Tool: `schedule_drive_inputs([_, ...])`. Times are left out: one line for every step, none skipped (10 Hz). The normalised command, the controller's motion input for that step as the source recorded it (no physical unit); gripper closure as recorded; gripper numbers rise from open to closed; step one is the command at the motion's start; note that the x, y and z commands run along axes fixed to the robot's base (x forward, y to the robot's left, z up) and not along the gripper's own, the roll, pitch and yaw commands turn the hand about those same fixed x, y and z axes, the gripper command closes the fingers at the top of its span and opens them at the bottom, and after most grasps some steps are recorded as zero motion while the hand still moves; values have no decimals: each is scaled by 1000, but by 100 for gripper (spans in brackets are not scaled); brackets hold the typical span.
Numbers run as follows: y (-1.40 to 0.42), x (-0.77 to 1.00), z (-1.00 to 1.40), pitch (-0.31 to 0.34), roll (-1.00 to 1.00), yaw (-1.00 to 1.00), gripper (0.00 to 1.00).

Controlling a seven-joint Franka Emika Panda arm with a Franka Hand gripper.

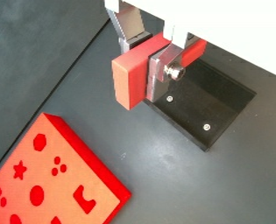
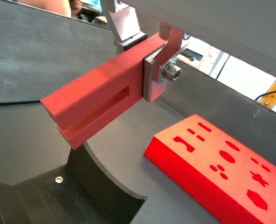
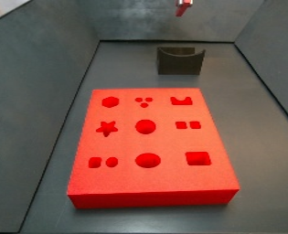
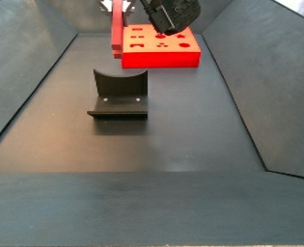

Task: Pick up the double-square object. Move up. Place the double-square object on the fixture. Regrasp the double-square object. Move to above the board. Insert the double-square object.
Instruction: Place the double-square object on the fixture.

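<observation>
My gripper (image 1: 145,58) is shut on the double-square object (image 1: 130,76), a flat red-pink block clamped between the silver fingers (image 1: 164,68) and sticking out sideways. In both wrist views it hangs high above the floor, and its long face (image 2: 95,101) shows a shallow rectangular recess. Below it lies the fixture (image 1: 206,101), with its dark base plate and screws in sight. In a side view the fixture (image 3: 179,59) stands behind the board (image 3: 147,146), with the block's tip (image 3: 184,6) at the upper edge above it. The board (image 2: 222,168) lies flat, its shaped cutouts facing up.
Grey sloping walls (image 3: 42,55) enclose the dark floor (image 4: 154,183). In a side view the fixture (image 4: 118,95) stands mid-floor, in front of the board (image 4: 162,46) at the far end.
</observation>
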Motion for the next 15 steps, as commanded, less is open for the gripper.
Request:
schedule_drive_inputs([131,124,-1000,246,-1000,-112,100])
schedule_drive_inputs([140,132,-1000,239,-1000,-128,100])
schedule_drive_inputs([141,147,-1000,251,-970,-167,100])
schedule_drive_inputs([138,161,-1000,221,-829,-188,100])
schedule_drive_inputs([139,169,-1000,172,-677,-212,100])
schedule_drive_inputs([143,171,-1000,112,-470,-228,100])
schedule_drive_inputs([139,181,-1000,59,-272,-220,100])
schedule_drive_inputs([131,185,-1000,36,-216,-209,100])
schedule_drive_inputs([118,162,-855,-7,-180,-182,100])
schedule_drive_inputs([106,144,-724,-25,-176,-168,100])
schedule_drive_inputs([70,110,-428,-53,-162,-121,100])
schedule_drive_inputs([73,89,-358,-61,-138,-102,100])
schedule_drive_inputs([58,64,-350,-63,-133,-75,100])
schedule_drive_inputs([55,65,-348,-62,-132,-56,100])
schedule_drive_inputs([56,66,-347,-63,-132,-41,100])
